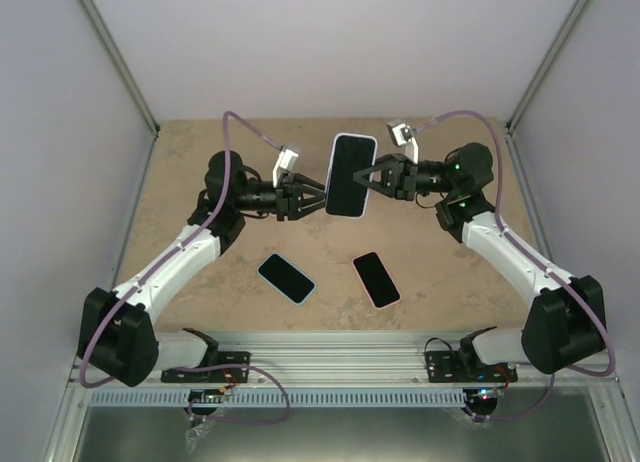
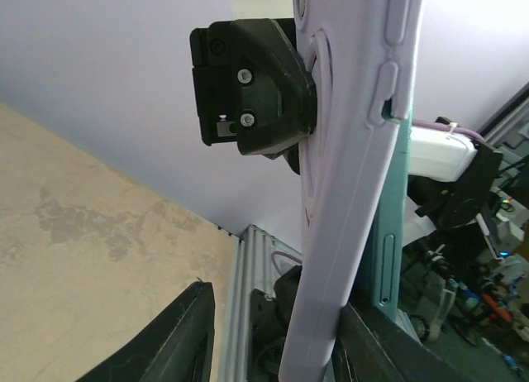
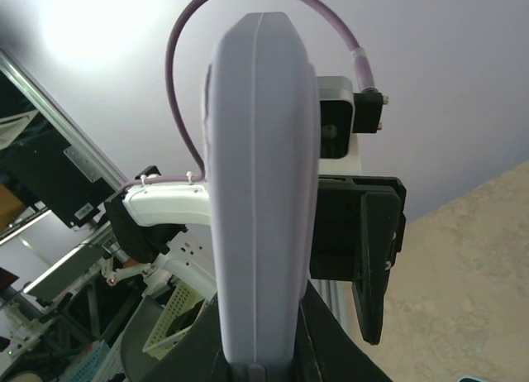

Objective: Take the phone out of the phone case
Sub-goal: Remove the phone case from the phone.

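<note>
The phone, dark screen up toward the overhead camera, sits partly out of its lavender phone case and hangs in the air between the two claws, clear of the table.

The right claw is clamped narrowly on the case's edge. In its wrist view the case rises straight up from between its fingers, which press in from both sides.

The left claw sits at the opposite edge with its jaws partly spread and has no grip. In its wrist view one finger stands well apart from the case, with the table's edge and a metal rail showing in the gap. The other finger lies just beside the case's far side, and contact there cannot be told. The case runs lengthwise out from this claw, tilted slightly.

Two more phones lie flat on the table below the claws, toward the arm bases: one under the left claw and one under the right claw.
</note>
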